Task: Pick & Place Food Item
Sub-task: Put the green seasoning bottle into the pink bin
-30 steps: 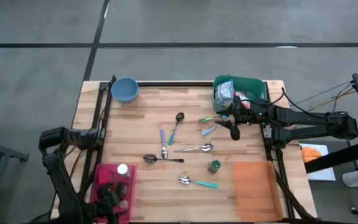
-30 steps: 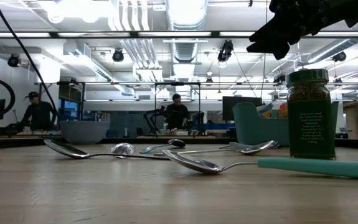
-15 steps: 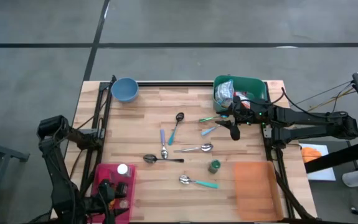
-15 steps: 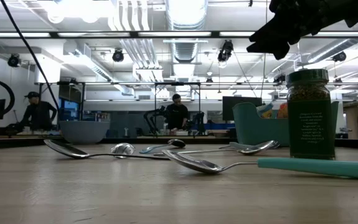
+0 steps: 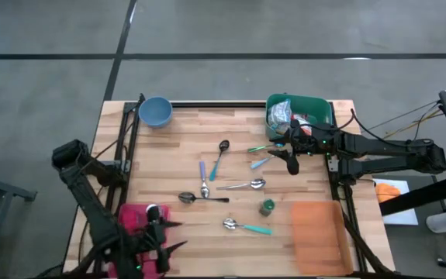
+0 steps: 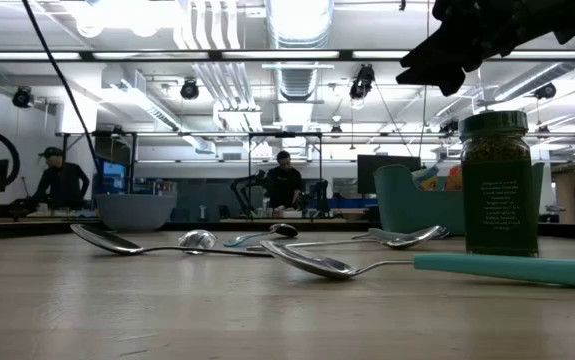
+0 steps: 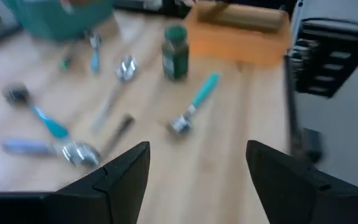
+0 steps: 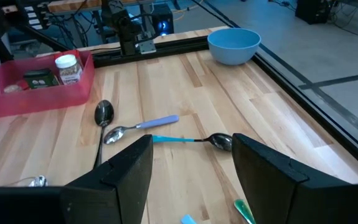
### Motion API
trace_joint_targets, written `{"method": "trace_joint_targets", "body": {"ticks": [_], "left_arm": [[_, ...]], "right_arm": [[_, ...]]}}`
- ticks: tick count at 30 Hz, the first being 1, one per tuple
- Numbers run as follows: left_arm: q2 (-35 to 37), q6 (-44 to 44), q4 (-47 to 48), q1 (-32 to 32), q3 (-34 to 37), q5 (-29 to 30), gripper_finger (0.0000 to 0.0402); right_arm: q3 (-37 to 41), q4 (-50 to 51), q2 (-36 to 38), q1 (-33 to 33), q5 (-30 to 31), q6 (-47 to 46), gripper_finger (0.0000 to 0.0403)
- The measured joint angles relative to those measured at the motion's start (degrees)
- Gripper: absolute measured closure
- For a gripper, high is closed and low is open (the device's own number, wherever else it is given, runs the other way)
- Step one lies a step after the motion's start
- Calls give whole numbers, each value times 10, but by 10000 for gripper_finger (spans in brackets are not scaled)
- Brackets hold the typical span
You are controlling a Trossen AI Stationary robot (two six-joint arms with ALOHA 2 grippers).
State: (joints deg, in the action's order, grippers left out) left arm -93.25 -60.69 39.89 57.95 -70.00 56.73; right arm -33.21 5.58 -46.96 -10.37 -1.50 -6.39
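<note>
Near the table's front edge, the left claw (image 5: pixel 163 236) is hovering partly open, empty.
Spice jar (image 5: pixel 267 207): rigid, light, probably slippery; grip it around the middle.

Light is even and bright, coming from overhead ceiling strips (image 6: pixel 297 55) in the low view, which blow out to white glare near the top. Shadows on the table (image 5: pixel 238 128) are soft and short. The left wrist view is badly motion-blurred: spoons (image 7: pixel 194 109) and jar (image 7: pixel 175 43) smeared. The right wrist view is sharp w/ slight wide-angle bend at edges. In the low view the foreground wood is soft, out of focus.
</note>
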Motion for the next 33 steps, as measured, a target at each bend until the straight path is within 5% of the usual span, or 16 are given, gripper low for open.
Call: {"method": "trace_joint_targets", "body": {"ticks": [7, 13, 17, 25, 33], "left_arm": [[0, 165, -176, -83, 65, 45, 132], [0, 411, -458, -139, 140, -39, 132], [0, 499, -594, -174, 189, -111, 132], [12, 500, -599, -220, 217, -142, 132], [113, 569, -550, -259, 217, -221, 133]], "right_arm": [[0, 0, 0, 0, 0, 0, 189], [0, 0, 0, 0, 0, 0, 189], [0, 0, 0, 0, 0, 0, 189], [0, 0, 0, 0, 0, 0, 189], [0, 0, 0, 0, 0, 0, 189]]}}
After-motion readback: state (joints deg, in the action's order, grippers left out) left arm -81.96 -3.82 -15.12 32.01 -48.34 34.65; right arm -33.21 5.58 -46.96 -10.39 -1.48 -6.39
